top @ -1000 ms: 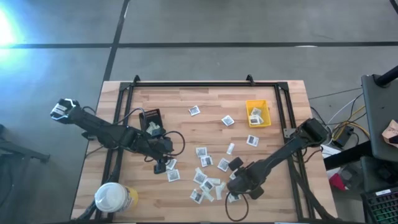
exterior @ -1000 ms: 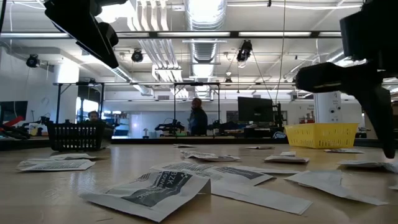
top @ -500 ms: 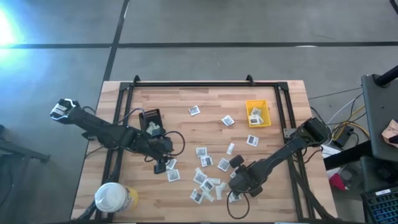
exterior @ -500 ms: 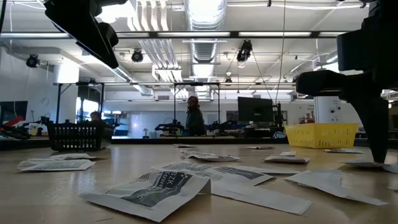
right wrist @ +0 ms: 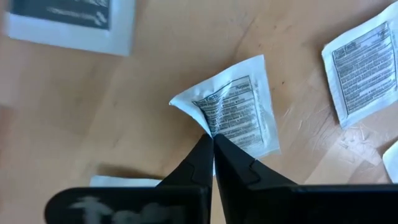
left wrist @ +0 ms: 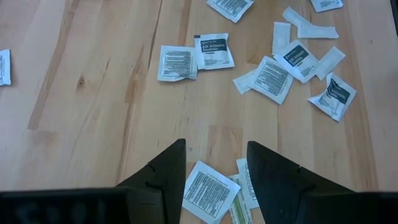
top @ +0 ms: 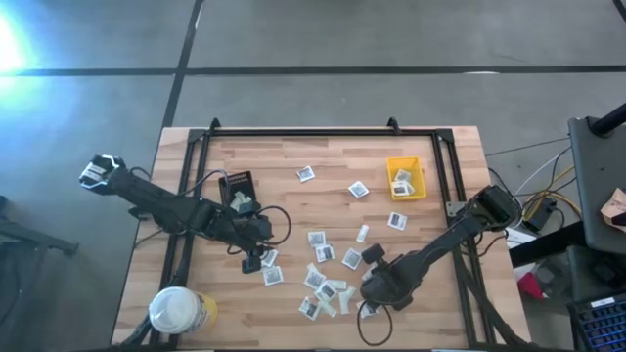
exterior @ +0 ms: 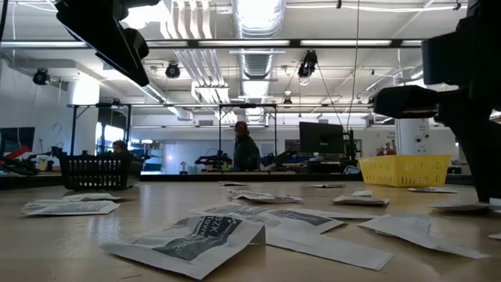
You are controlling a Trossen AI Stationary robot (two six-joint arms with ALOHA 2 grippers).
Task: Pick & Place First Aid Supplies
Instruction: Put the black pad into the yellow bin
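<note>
The first aid supplies (top: 328,274) are small white packets scattered flat on the wooden table's middle and near right. My right gripper (right wrist: 212,144) points down over the near-right ones, shut on one printed white packet (right wrist: 239,115). In the high view it (top: 372,295) covers that packet. My left gripper (left wrist: 214,158) hangs open above the table left of the pile, its fingers slanting down. Two packets (left wrist: 205,190) lie on the wood below it, untouched. My right gripper pinches the printed packet at the edge nearest it (right wrist: 208,127), between its two fingertips. The fingers come from above, pointing down. The pinched edge is buckled up into a ridge, and the packet's far part (right wrist: 258,134) still lies on the wood.
A small yellow bin (top: 406,179) with packets in it stands at the far right. A black tray (top: 236,186) sits at the far left and a white-lidded yellow tub (top: 179,311) at the near left corner. A black frame (top: 303,131) runs along the table's far edge.
My right gripper has tipped slightly and settled a little lower over the packets at the near right. My left arm has kept still.
</note>
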